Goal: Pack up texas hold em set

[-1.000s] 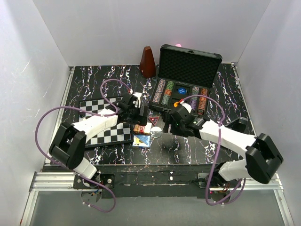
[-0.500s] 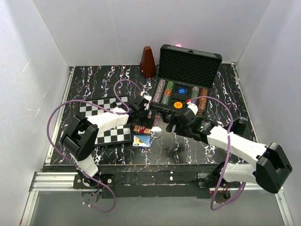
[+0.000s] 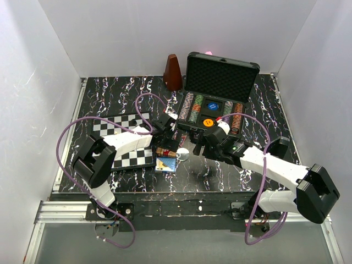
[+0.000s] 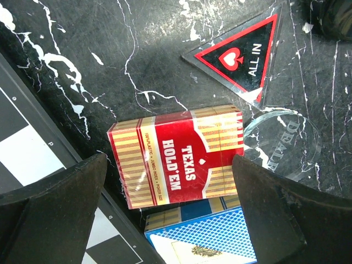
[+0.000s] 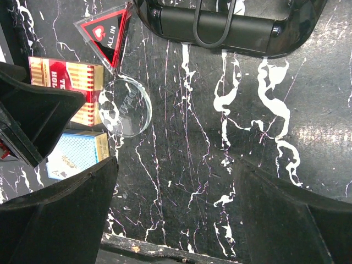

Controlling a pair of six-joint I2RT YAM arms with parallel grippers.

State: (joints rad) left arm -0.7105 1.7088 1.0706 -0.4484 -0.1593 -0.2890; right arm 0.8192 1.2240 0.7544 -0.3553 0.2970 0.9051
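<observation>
The left gripper (image 4: pixel 169 165) has its fingers spread fully and holds nothing; it hangs over the red card box (image 4: pixel 176 157), with no contact visible. The blue card box (image 4: pixel 203 236) lies just in front, against the red one. The clear dealer button (image 4: pixel 286 143) sits beside one finger, and the "ALL IN" triangle (image 4: pixel 242 58) lies ahead. The right gripper (image 5: pixel 177 165) has its fingers wide apart and empty above the tabletop (image 5: pixel 187 99). The black case (image 5: pixel 231 22) stands directly ahead, lid raised, with chips (image 3: pixel 192 108) in rows.

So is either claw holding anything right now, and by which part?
Nothing is held. The left gripper hangs open over the red card box, not gripping it. The right gripper is open over the table.
</observation>
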